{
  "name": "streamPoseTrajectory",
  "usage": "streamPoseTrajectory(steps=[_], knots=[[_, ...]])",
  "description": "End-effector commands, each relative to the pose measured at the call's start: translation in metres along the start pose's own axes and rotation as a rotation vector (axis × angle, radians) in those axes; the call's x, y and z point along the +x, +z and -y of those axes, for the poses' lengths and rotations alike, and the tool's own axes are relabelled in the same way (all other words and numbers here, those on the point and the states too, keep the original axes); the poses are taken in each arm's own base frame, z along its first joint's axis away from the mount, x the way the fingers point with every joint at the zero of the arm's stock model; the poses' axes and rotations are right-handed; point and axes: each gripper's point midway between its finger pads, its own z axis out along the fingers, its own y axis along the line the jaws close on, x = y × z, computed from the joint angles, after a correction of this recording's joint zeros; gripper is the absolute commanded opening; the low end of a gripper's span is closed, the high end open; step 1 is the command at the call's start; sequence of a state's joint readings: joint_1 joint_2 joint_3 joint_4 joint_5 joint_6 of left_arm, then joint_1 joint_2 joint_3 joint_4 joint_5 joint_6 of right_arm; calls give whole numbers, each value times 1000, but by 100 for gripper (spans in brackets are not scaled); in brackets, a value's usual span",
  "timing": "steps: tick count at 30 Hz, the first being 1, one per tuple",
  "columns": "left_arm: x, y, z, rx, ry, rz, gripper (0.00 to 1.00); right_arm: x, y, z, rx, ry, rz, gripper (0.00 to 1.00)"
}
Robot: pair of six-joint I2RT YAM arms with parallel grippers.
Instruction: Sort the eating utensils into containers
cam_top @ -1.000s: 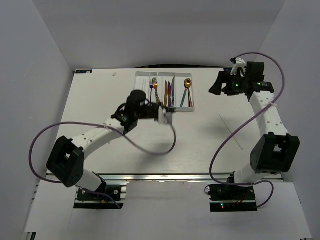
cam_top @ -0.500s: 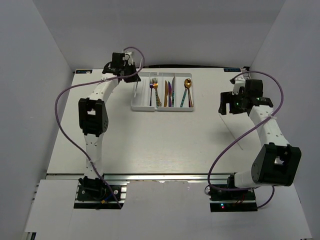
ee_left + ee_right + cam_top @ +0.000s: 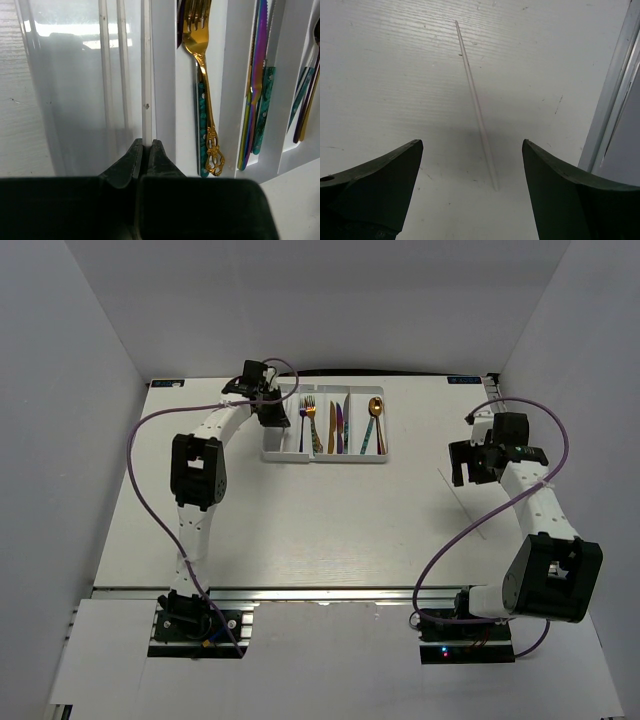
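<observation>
The white table (image 3: 300, 530) carries a white divided tray (image 3: 325, 458) near its far edge. A thin, possibly clear stick (image 3: 463, 506) lies toward the right.

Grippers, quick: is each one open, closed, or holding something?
Left gripper: closed; whether it pinches anything cannot be told.
Right gripper: open, holding nothing.

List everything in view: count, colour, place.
table: 1, white, under everything
tray: 1, white, far centre of table
forks: 3, gold, purple, teal-handled, second compartment from left
knives: 3, same colours, third compartment
spoons: 3, same colours, rightmost compartment
stick: 1, pale, on table at right
arms: 2, white and black, bases at near edge
left pincer: 1, black, shut, at tray's left compartment
right pincer: 1, black, open, over stick
</observation>
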State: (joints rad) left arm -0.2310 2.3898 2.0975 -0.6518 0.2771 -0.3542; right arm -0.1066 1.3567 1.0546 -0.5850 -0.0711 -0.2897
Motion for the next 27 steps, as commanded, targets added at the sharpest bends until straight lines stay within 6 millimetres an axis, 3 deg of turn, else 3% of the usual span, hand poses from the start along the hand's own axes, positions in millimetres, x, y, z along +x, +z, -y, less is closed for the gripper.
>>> streamPoseTrajectory(steps=[1, 13, 21, 25, 27], knots=[[-16, -6, 0, -4, -8, 42, 0, 5, -7, 14, 62, -28, -8, 87], [-27, 12, -20, -32, 26, 71, 0, 12, -1, 14, 48, -9, -35, 86], [-28, 19, -20, -21, 36, 76, 0, 13, -2, 15, 44, -24, -51, 85], [-29, 17, -20, -19, 36, 79, 15, 23, -2, 16, 55, -46, -88, 83], [-31, 15, -18, -15, 41, 84, 31, 35, -4, 20, 81, -58, -124, 81]])
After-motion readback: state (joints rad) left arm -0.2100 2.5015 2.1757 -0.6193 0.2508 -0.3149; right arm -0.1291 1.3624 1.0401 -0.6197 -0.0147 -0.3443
